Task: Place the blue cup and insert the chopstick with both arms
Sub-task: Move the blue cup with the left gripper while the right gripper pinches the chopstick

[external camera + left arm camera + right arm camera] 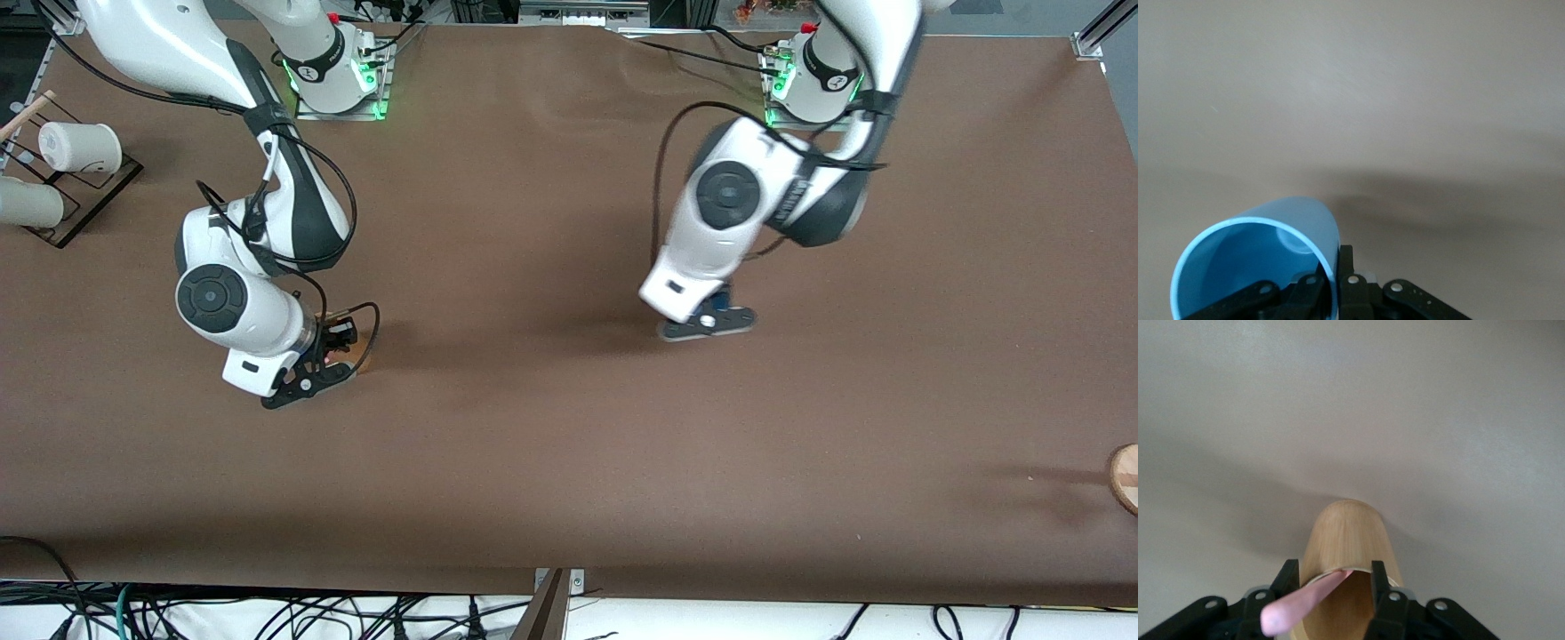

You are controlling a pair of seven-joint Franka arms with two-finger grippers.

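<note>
A brown surface (551, 427) carries two white robot arms. The left gripper (1338, 293) hangs over the middle of the surface toward the left arm's end, its jaws clamped on the rim of the blue cup (1258, 260), one inside and one outside. The right gripper (1335, 600) is low at the right arm's end, jaws partly apart on either side of a tan cup (1348, 540). The pink chopstick (1301, 600) leans out of that tan cup's mouth.
</note>
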